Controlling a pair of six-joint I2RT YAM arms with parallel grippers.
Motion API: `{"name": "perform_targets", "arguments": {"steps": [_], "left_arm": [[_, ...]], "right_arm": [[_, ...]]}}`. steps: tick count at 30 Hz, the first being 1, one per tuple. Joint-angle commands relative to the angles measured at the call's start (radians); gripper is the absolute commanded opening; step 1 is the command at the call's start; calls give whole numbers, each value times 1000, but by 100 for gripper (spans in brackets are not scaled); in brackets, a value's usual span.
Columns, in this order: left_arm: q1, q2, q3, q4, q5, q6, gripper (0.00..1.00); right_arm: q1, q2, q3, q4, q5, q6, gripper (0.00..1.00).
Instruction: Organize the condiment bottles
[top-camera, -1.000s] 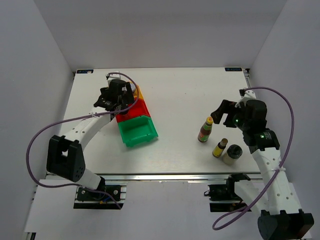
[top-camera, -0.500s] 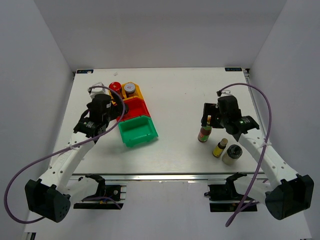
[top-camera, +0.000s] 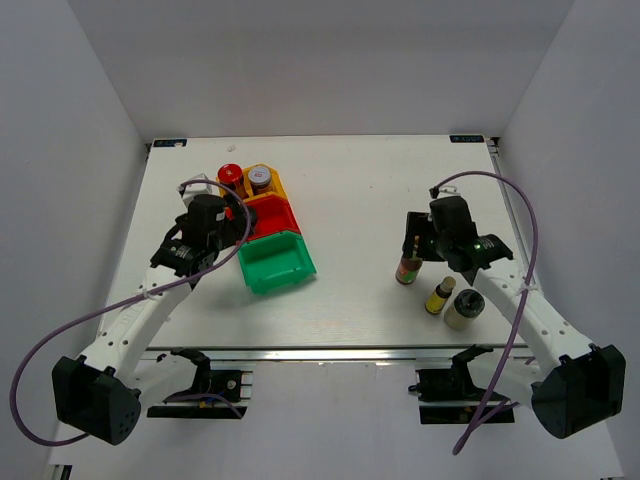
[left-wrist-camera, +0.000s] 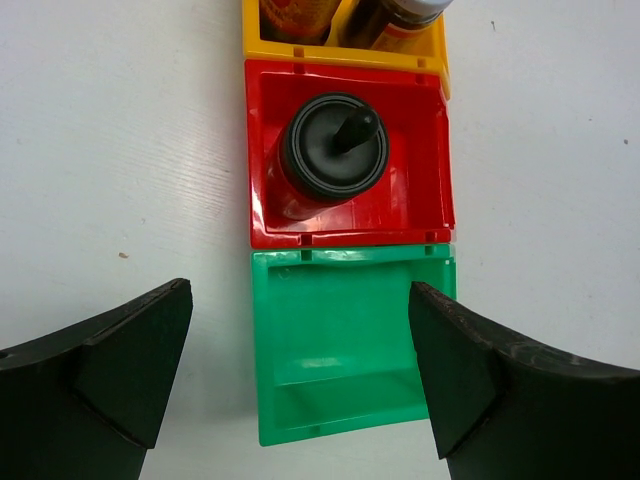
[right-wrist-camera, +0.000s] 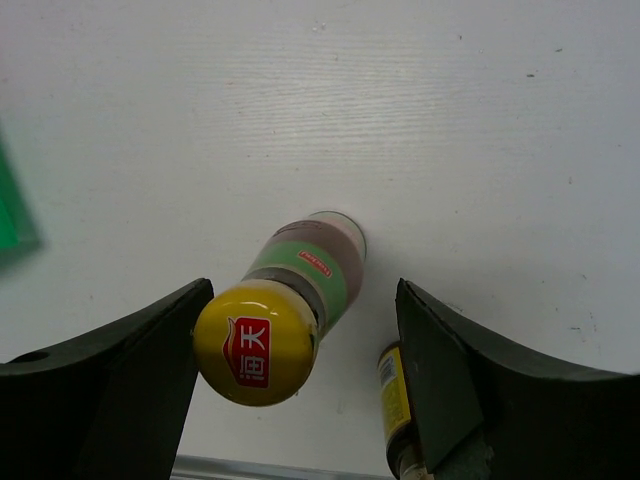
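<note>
right wrist: right tool (right-wrist-camera: 305, 288) open around slim bottle (right-wrist-camera: 312, 262), upright on desk (right-wrist-camera: 450, 120). likely glass, light, smooth, tippy; grip body below cap (right-wrist-camera: 255, 355). left tool (left-wrist-camera: 300, 290) open.

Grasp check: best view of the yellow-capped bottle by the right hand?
Right wrist: the yellow-capped bottle stands upright between the right hand's open fingers, cap clear. Top external shows only its lower body; left wrist, nothing.
</note>
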Motion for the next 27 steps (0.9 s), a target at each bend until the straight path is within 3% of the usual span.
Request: {"name": "perform_targets", "arguments": {"steps": [1,5,9,17,27], "left_arm": [[1,-10,-11,11,-1,-5,98],[1,-10,-17,19,-1,-2,98],[-1,-14,-17,22,-2,-2,98],[1,-22,-26,23,-7,3,98],[1,-42,-40,27,-11,0,98]], "right_arm": [[18,4,-15,17,7,2,79],[29,4,-26,26,30,13,75],[29,-2,-32,44,48,16,64],[30,30,-44,100,68,-5,64],[36,-16,-43,106,27,4,26]]}}
